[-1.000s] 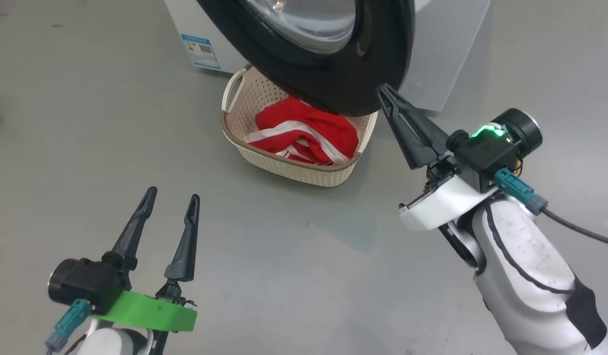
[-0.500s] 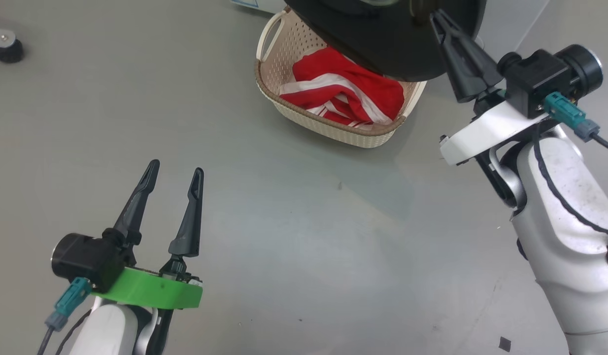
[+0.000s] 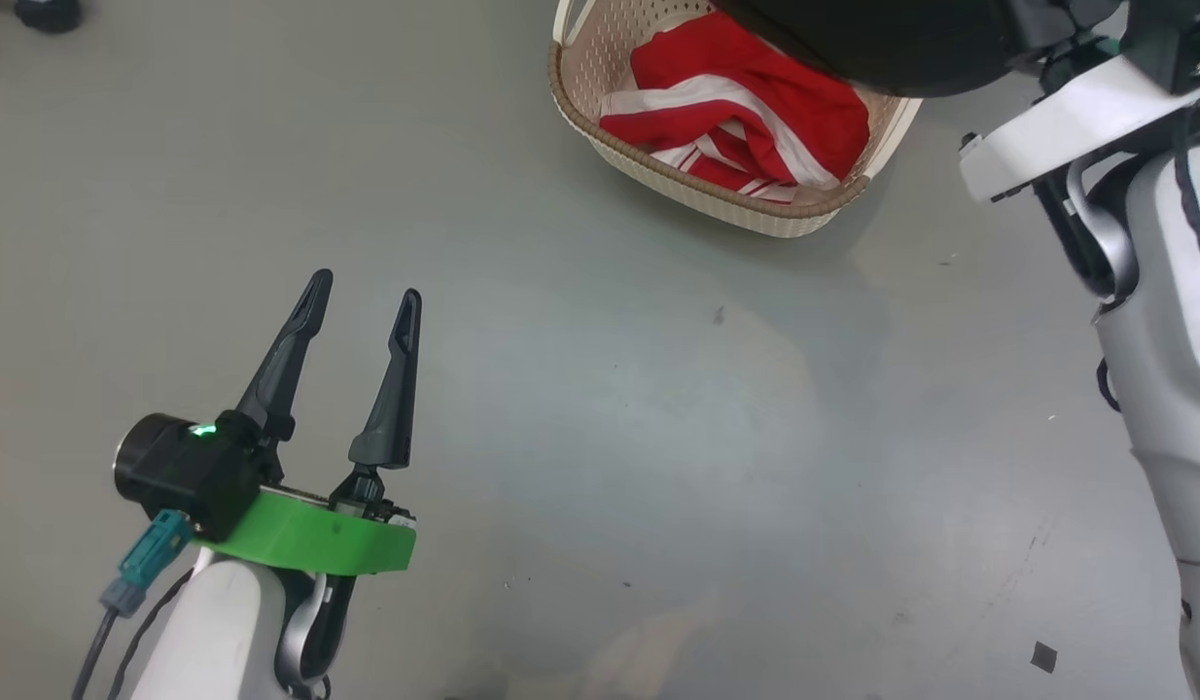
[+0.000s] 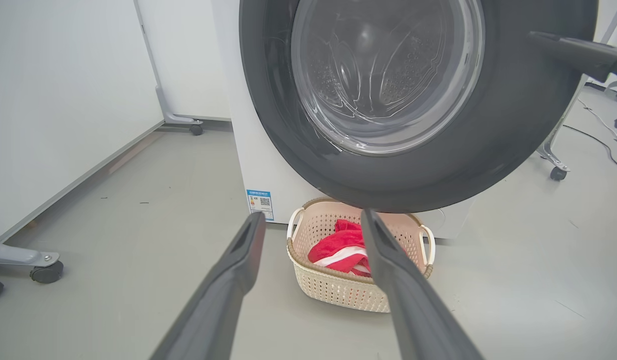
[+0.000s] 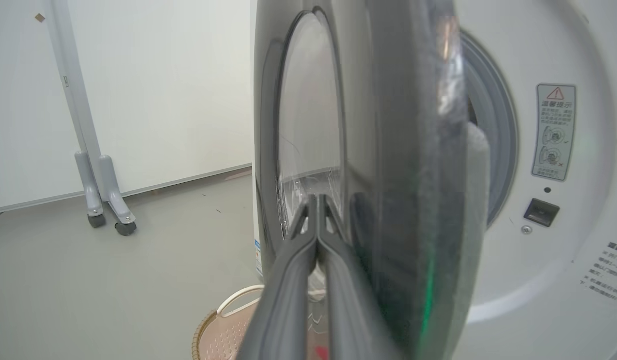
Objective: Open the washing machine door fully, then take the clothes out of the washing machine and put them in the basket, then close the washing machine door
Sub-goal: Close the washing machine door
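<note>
Left gripper (image 3: 365,287) nearest, low over the grey floor (image 3: 600,418). Forearm rises from the bottom edge and the two dark fingers stand spread wide with nothing between them. They point toward the basket (image 3: 717,209), well short of it.

Right forearm (image 3: 1164,340) stands steep at the right side, wrist bent up toward the washing machine door (image 3: 882,49). In the right wrist view, right gripper (image 5: 316,199) has its fingers pressed together, holding nothing. Tips lie on the outer face of the door's glossy black rim, beside the glass bowl.

Basket sits on the floor under the door's lower edge. Clothes (image 3: 746,107) are heaped inside, red with white stripes.

Door stands ajar, a gap showing grey gasket (image 5: 493,165). Beyond is the white washing machine (image 4: 253,150), with a blue label (image 4: 260,202) low on its front.
</note>
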Available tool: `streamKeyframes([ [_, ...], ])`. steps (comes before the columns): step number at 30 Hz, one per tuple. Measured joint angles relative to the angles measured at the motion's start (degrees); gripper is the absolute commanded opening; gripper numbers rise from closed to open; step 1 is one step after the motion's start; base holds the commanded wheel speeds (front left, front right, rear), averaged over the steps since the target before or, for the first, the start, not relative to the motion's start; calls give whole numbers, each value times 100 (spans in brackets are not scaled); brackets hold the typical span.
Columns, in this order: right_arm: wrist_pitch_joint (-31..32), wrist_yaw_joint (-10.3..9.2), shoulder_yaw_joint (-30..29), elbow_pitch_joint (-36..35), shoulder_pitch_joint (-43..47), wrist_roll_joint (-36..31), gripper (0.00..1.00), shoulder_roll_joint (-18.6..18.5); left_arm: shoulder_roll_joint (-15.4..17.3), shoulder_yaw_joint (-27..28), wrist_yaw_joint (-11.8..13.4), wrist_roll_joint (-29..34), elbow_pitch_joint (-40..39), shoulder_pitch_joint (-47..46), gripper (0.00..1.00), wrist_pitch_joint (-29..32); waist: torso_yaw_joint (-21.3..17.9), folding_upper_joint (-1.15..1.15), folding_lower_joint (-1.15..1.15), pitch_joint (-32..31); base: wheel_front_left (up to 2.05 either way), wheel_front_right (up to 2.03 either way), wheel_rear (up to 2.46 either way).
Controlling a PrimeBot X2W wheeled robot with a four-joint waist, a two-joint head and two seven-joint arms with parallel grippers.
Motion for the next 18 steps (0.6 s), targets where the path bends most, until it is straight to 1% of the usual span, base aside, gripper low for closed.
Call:
streamKeyframes([
  [11,77,-15,-348,247,-670,-70,0,-323,-146,44,-19,-18,25,-270,100,0,170,0,0,399,0,0,0],
  [15,204,-162,-476,404,-866,-135,0,-431,-191,9,-59,-18,45,-353,100,0,226,0,0,537,0,0,0],
  [18,250,-221,-589,498,-992,-148,0,-516,-223,-29,-60,-19,48,-438,100,0,271,0,0,631,0,0,0],
])
